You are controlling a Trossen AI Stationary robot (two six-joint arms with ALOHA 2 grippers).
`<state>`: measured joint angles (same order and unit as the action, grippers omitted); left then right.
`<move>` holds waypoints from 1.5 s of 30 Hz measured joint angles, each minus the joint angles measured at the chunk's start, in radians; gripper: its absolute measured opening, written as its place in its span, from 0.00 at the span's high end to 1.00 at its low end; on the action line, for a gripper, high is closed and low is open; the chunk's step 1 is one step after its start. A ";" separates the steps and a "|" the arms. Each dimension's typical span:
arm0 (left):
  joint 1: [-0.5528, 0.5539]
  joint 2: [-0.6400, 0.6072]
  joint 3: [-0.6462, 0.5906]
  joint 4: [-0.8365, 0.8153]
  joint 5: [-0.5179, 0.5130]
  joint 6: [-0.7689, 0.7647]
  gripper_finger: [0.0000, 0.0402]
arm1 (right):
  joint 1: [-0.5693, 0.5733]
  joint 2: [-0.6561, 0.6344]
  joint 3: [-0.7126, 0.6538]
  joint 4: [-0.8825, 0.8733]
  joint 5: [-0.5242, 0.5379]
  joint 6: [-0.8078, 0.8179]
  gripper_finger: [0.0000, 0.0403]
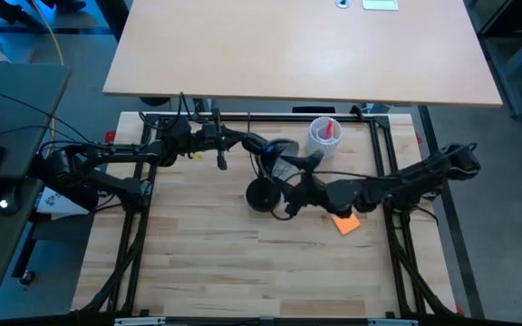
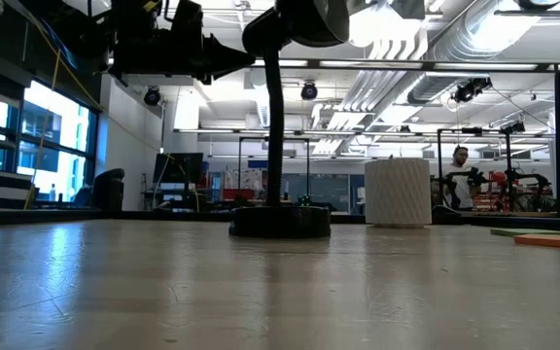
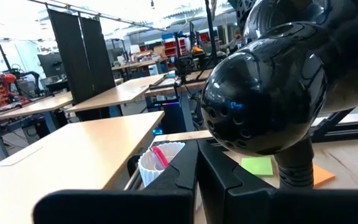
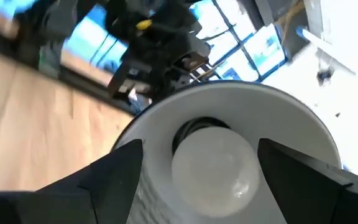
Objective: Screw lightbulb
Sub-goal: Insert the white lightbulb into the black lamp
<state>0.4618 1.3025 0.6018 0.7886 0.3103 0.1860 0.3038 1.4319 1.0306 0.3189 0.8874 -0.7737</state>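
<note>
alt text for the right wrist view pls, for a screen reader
A white lightbulb sits in the socket inside the lamp shade, whose inside is white, seen from close below. The right gripper is open, one dark finger on each side of the bulb. Behind are the wooden table and the other arm.

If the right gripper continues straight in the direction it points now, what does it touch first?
Most likely the lightbulb, which sits inside the lamp shade directly ahead, between the open fingers of the right gripper. How far off it is remains unclear.

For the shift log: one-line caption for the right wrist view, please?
Right gripper open on either side of the lightbulb, which sits inside the lamp shade.
</note>
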 joint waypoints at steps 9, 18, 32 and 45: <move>0.001 0.000 0.000 0.001 -0.002 -0.044 1.00 | 0.012 0.000 0.000 -0.053 0.094 -0.531 0.22; 0.091 0.022 0.040 -0.015 0.091 -0.327 1.00 | -0.027 0.001 0.000 -0.153 0.052 -0.944 0.22; 0.106 0.200 0.124 -0.022 0.186 -0.394 1.00 | -0.062 0.002 0.000 -0.092 0.013 -1.044 0.22; 0.105 0.132 0.125 -0.019 0.182 -0.480 1.00 | -0.103 0.003 0.000 -0.047 -0.040 -0.999 0.22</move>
<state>0.5667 1.4349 0.7265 0.7700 0.4919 -0.2943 0.2005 1.4345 1.0306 0.2717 0.8472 -1.7727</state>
